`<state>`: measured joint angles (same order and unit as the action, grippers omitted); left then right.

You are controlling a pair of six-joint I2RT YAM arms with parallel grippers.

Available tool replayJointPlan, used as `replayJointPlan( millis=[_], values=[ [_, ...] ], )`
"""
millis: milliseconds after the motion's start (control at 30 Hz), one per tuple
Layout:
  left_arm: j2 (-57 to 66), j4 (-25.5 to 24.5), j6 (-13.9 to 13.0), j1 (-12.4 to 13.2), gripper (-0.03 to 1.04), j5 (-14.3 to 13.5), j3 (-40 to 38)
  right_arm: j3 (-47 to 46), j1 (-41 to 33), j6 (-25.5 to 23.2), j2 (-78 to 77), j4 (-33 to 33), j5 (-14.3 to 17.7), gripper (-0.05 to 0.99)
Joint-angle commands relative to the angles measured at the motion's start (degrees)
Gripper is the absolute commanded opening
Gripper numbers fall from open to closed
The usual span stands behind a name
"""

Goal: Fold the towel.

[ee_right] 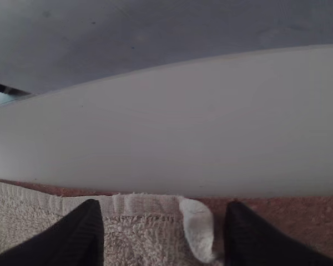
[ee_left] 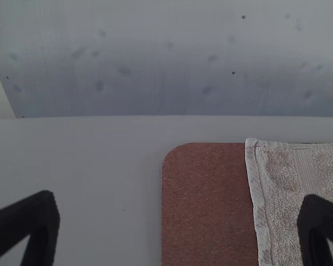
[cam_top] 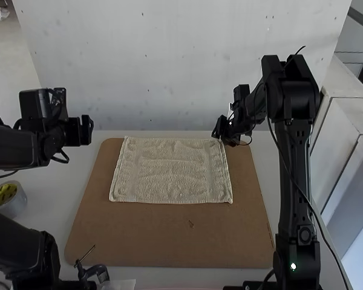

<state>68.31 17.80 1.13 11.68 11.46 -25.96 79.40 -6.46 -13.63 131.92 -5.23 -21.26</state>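
Towel (cam_top: 172, 172) lies flat on brown board (cam_top: 163, 241). R gripper (cam_top: 221, 130) is at its far R corner, jaws apart w/ corner btwn; L gripper (cam_top: 86, 130) hangs L of it, jaws apart.

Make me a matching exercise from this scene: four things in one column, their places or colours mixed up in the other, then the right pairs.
Things:
1. Towel
2. Board
3. Roll of tape
4. Right gripper

Places or colours:
A. Off to the left in the high view, near the left arm
B. At the towel's far right corner
C. Lying flat, pale beige
D. Brown, underneath the cloth

Pairs: 1-C, 2-D, 3-A, 4-B
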Motion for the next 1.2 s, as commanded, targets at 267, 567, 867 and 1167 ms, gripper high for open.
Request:
replayJointPlan(
  millis=[267,567,867,1167],
  values=[
    [3.93,2.76,1.25,1.15,0.95,1.10,-0.76,-0.12,0.92,-2.28,2.29,-1.36,-4.06,0.05],
    [13.86,8.13,2.48,-0.08,0.95,1.19,-3.93,-3.63,1.54,-2.28,0.45,-3.20,-4.50,0.02],
    [25.38,9.27,5.73,-3.16,0.94,1.54,-13.42,-9.79,1.19,-2.19,-6.41,-5.49,-5.20,0.02],
    [41.37,0.92,8.81,-6.15,0.94,10.16,-27.22,-16.91,-0.31,-2.28,-16.25,-5.93,-5.20,0.02]
  ],
)
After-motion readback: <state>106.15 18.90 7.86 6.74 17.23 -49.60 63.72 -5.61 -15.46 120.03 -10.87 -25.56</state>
